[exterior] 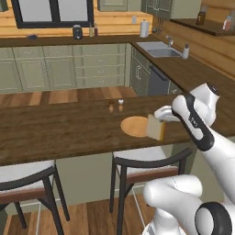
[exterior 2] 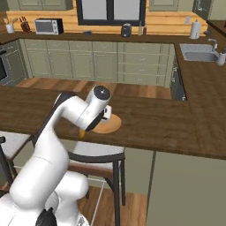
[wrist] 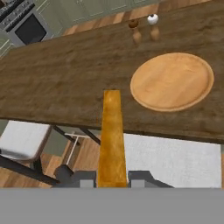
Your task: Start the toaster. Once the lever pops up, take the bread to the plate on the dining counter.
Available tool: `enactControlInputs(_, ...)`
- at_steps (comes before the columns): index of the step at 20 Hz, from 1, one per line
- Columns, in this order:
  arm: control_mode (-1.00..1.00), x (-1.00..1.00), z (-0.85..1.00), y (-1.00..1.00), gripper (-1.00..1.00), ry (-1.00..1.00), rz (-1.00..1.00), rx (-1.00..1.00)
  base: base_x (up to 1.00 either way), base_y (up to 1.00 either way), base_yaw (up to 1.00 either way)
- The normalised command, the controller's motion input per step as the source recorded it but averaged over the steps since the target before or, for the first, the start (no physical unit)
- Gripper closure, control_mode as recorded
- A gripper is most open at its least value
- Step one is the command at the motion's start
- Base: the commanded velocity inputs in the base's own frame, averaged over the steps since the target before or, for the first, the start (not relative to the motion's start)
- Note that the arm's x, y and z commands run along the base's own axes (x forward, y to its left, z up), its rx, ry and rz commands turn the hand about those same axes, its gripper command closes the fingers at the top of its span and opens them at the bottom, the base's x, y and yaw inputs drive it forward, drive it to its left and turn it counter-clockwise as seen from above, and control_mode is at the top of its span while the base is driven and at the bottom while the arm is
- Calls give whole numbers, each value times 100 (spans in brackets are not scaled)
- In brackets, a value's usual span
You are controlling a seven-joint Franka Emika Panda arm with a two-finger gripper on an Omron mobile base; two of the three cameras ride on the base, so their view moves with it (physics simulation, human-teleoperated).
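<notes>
Tool (wrist: pixel 112 181) clamped on bread (wrist: pixel 112 135), slice held edge-on; plate (wrist: pixel 172 81) lies ahead and right, on table (wrist: pixel 65 83).

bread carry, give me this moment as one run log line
phase: carry to plate | gripper: shut on bread | bread: edge-on, beside plate, not on it | plate: bare, on dining counter

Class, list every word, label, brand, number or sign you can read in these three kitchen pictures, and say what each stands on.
None can be read.
Small dark marking on the black forearm cover of the white arm: too blurred to read.
Silver microwave on the far counter: no legible text.
Square slice of tan bread, round orange-tan plate, dark wooden dining counter: no lettering.
</notes>
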Motion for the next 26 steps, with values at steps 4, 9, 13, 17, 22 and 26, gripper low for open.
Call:
enactControlInputs(4,-100,100,-53,-10,100,0,8,2,0,0,0)
enactControlInputs(9,-100,100,-39,-3,100,0,6,0,0,0,0)
enactControlInputs(13,-100,90,-32,0,100,0,7,1,0,0,0)
enactControlInputs(17,-100,87,-33,0,100,1,7,1,0,0,0)
enactControlInputs(22,-100,71,-36,-2,100,1,7,1,0,0,0)
enactControlInputs(26,-100,49,-42,-5,100,2,7,0,0,0,0)
